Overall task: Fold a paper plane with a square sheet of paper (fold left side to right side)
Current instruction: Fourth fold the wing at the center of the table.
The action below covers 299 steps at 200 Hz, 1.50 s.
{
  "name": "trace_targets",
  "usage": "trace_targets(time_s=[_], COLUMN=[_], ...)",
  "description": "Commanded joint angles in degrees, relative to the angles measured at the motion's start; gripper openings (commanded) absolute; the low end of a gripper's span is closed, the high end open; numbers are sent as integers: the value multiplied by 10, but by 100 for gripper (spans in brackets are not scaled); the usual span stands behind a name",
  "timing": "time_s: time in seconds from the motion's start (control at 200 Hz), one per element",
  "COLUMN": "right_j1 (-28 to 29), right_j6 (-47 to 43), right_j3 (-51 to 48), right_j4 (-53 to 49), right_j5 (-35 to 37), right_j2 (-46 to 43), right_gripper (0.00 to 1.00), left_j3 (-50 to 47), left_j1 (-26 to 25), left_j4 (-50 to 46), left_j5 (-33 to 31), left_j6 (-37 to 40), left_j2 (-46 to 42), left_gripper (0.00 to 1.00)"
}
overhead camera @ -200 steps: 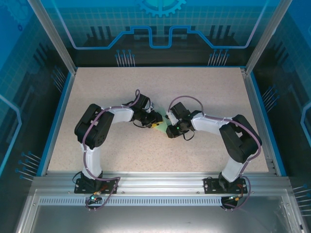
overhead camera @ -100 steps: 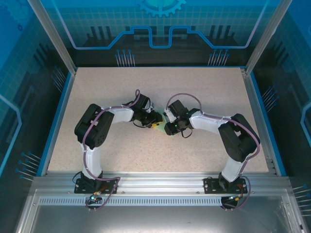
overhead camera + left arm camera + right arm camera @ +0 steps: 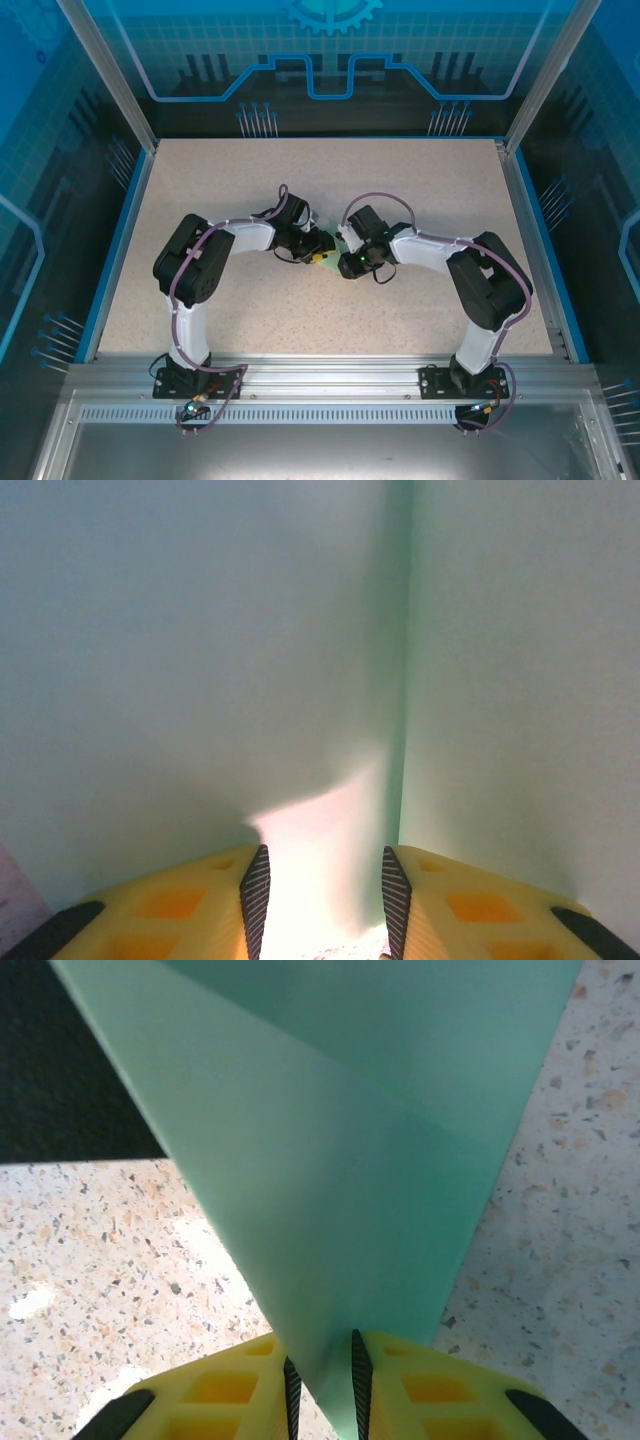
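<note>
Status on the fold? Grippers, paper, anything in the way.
Right gripper partly open around a lifted corner of the paper. Left gripper jaws apart, nose against the paper. Paper partly folded, overlapping layer showing. Grippers crowded tip to tip; nothing else near.

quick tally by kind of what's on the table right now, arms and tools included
green paper sheet: 1
robot arms, left arm and right arm: 2
tools, left tool and right tool: 2
total: 5

Paper (image 3: 200, 630) edges beyond frame
</note>
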Motion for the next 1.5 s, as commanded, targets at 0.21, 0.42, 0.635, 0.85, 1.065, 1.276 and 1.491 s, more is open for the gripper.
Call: trace_targets(time_s=[0.21,0.42,0.635,0.85,1.065,1.276,1.491], right_j1=[-17,-18,-20,-38,-57,-67,-74], right_j6=[-35,-45,-47,-51,-55,-46,-34], right_j3=[22,30,33,35,42,41,38], right_j4=[-4,0,5,10,9,16,24], right_j5=[-12,-12,-25,-67,-118,-150,-166], right_j2=[11,12,13,26,42,61,72], right_gripper=[27,29,27,20,18,18,18], left_j3=[-19,-24,-30,-42,-54,-57,-36], left_j1=[-1,-1,-1,-1,-1,-1,-1], left_j4=[-10,-10,-2,10,27,43,39], left_j5=[-3,-2,1,2,7,20,26], left_j6=[13,13,13,24,24,22,20], left_j2=[-16,-18,-22,-42,-46,-55,-45], left_gripper=[39,36,36,37,38,42,45])
